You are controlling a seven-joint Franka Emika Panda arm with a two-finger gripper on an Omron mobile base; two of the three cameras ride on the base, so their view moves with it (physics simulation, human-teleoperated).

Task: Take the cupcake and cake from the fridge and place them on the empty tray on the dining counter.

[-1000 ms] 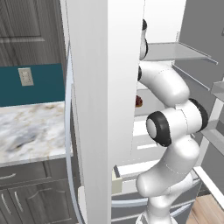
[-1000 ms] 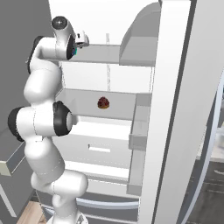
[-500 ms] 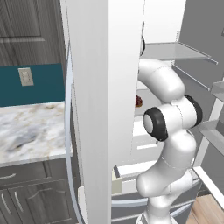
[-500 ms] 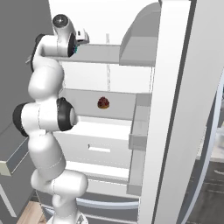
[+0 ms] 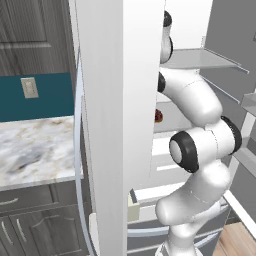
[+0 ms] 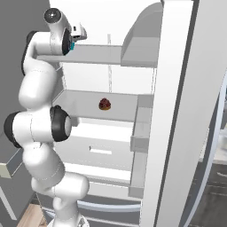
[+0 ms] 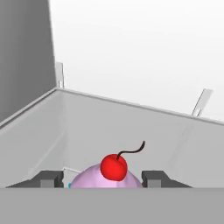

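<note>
The cupcake (image 7: 106, 176), pink-frosted with a red cherry on top, is held just above the upper shelf of the open fridge (image 6: 173, 111). My gripper (image 7: 103, 180) is shut on the cupcake, one dark fingertip against each side of it. From the right base view the gripper (image 6: 76, 39) is high up at the left end of that shelf, and the teal wrapper of the cupcake (image 6: 72, 45) peeks out by the hand. One shelf lower, the small dark brown cake (image 6: 105, 104) stands alone; a sliver of the cake (image 5: 158, 116) shows past the door. The tray and the dining counter are out of view.
The open fridge door (image 5: 120, 125) stands close on the arm's left. A marble-topped wall counter (image 5: 35, 150) with dark cabinets lies beyond it. Door bins (image 6: 141, 133) line the right door. A white drawer (image 6: 102, 150) sits under the cake's shelf.
The jaws have come together from wide open onto the cupcake. The arm's elbow has shifted slightly; the cake has not moved.
</note>
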